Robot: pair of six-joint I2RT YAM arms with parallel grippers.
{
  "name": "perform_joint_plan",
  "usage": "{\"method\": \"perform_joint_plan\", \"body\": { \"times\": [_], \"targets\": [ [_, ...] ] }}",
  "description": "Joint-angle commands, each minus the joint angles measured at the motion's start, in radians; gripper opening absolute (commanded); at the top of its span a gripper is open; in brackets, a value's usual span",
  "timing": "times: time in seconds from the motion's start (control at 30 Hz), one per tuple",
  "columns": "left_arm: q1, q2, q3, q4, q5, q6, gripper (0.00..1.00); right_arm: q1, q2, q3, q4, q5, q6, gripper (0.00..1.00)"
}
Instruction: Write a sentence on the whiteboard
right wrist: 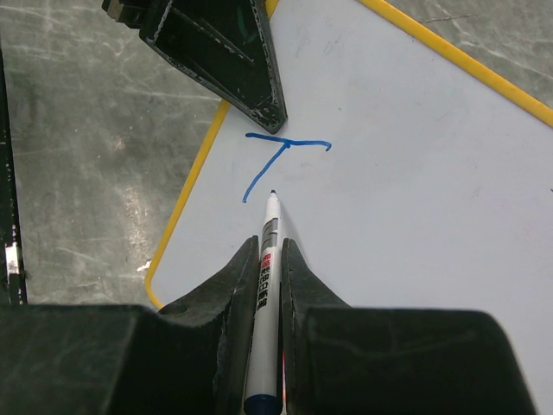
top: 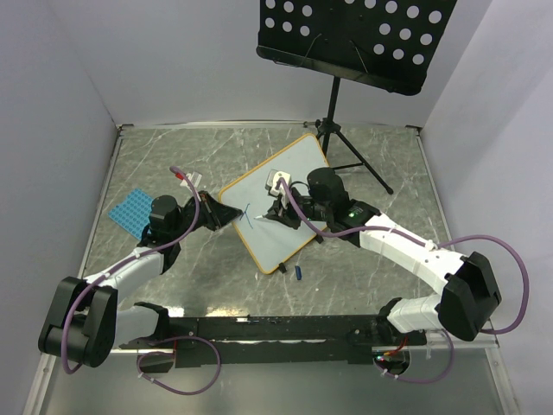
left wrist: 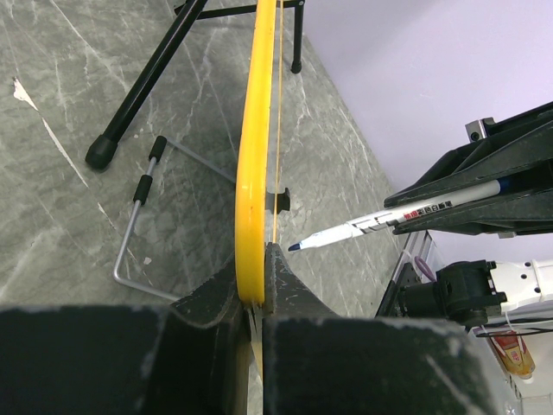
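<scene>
gripping a marker [right wrist: 271, 212], right claw [right wrist: 270, 246] points at a blue "t" [right wrist: 285, 143]; left claw [left wrist: 257, 277] clamps the whiteboard [top: 263, 238].

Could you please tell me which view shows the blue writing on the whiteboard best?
The right wrist view: the blue T lies large on the whiteboard, just beyond the marker tip. The top external view shows it only as a tiny stroke. The left wrist view sees the board edge-on, hiding the writing.

I logged left arm [top: 130, 270] and right arm [top: 406, 246]: white link shells, bulky black joint housings. Purple cables [top: 510, 277] looped off the bases, ran along links. Green light [top: 352, 210] glowed on the right one. Fingers [right wrist: 216, 298] were matte black, wedge-shaped.
</scene>
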State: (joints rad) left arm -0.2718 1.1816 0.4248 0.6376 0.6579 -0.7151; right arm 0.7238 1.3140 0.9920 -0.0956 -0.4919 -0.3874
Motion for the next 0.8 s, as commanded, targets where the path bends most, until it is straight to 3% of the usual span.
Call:
{"method": "perform_joint_plan", "body": {
  "times": [0.0,0.77],
  "targets": [
    [-0.021,-0.007,-0.015,-0.038,0.075,0.060,0.01,0.008,0.016,0.002,0.048,-0.019,-0.008,0.00],
    [-0.021,-0.005,-0.021,-0.026,0.078,0.052,0.01,0.032,0.041,-0.004,0.146,0.128,0.041,0.00]
  ]
}}
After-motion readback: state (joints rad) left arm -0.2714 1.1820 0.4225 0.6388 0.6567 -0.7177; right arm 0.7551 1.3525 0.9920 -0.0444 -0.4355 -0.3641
